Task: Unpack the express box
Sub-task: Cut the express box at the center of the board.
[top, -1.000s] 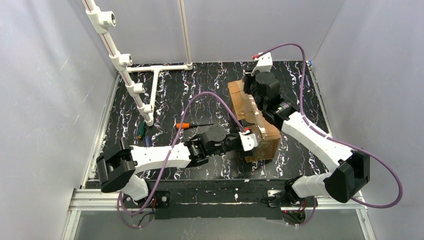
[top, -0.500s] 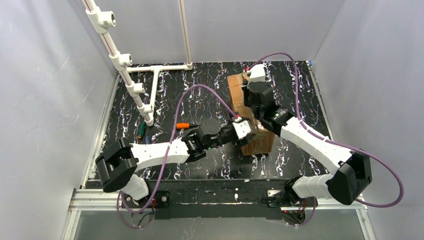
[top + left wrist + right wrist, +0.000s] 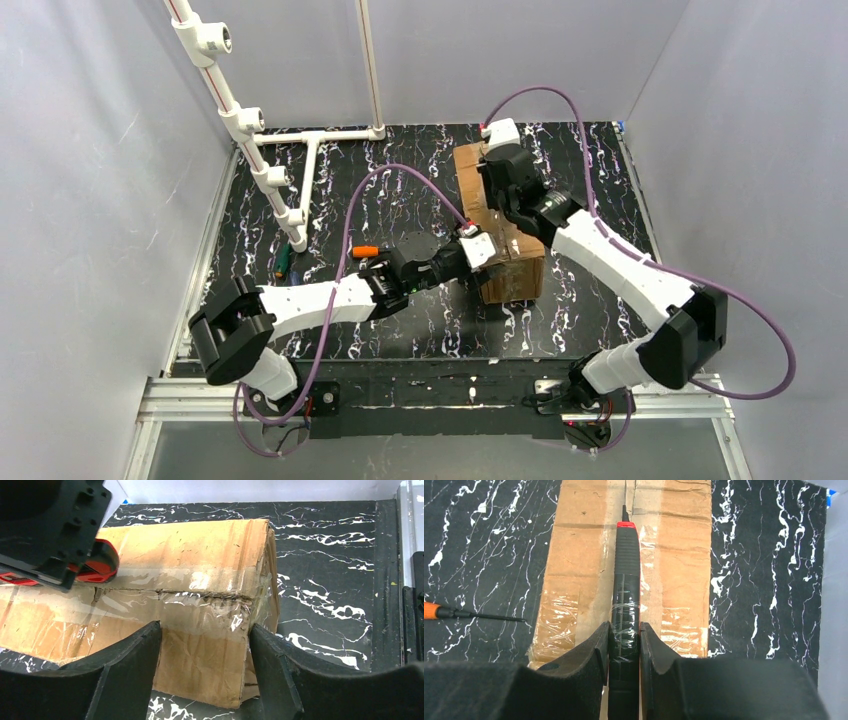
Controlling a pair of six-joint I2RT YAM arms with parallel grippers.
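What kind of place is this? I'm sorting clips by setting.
Probably a lab test cell for robots: plain white walls enclose a black marbled table, a white pipe frame stands at the left, and an aluminium rail carries the arms' bases.

Box (image 3: 505, 235), screwdriver (image 3: 368, 250) on marbled table (image 3: 400, 180)

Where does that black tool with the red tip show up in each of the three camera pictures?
Top view: hidden under the right arm; not visible.
Left wrist view: upper left, only a red part of the cutting tool peeks out beneath the black right gripper, above the express box.
Right wrist view: centre, upright, clamped in the right gripper, tip over the box's taped seam.
Shared landmark: the brown express box.
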